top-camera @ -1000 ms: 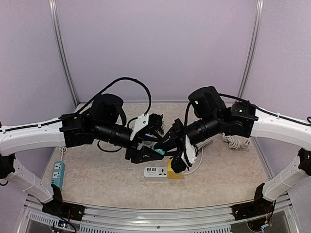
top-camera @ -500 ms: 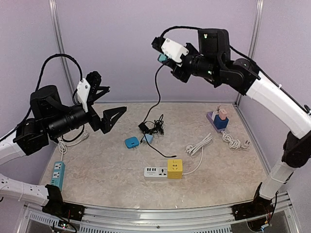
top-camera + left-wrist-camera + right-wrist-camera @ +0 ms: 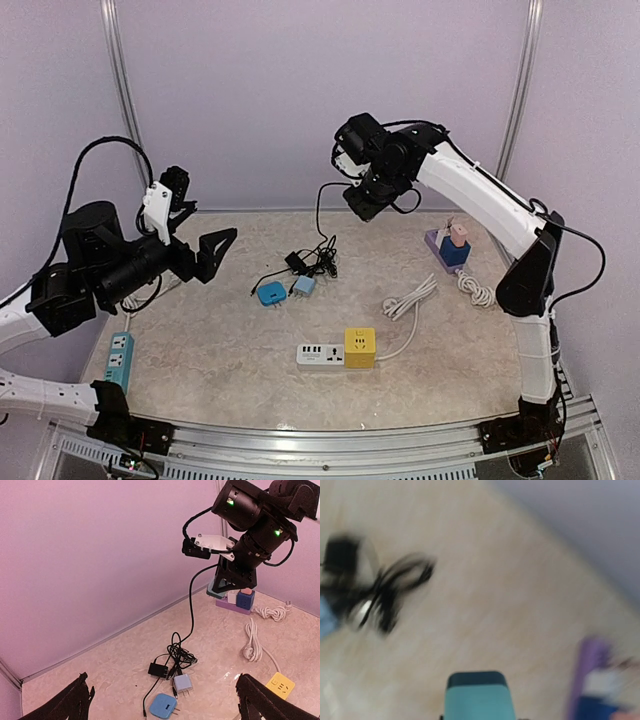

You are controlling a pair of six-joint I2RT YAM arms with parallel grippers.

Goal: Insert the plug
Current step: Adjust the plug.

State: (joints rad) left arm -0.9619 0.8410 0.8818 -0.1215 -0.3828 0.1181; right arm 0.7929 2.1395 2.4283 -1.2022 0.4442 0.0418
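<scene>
Right hand [image 3: 362,203], high above the worktop [image 3: 200,370], pinched a teal plug [image 3: 479,696]; its hanging black cable [image 3: 191,605] could snag the tangle [image 3: 316,258] below, twisting it. Left hand [image 3: 200,215] gaped wide, empty.

A robotics lab booth: plain lilac panels [image 3: 300,90], aluminium corner posts [image 3: 120,60] and a railed beige tabletop [image 3: 230,370].

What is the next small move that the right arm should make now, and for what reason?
Probably lower the right gripper toward the white power strip. It holds the teal plug high above the table, its black cable hanging down, and no socket is near it. The left gripper is open and holds nothing.
</scene>
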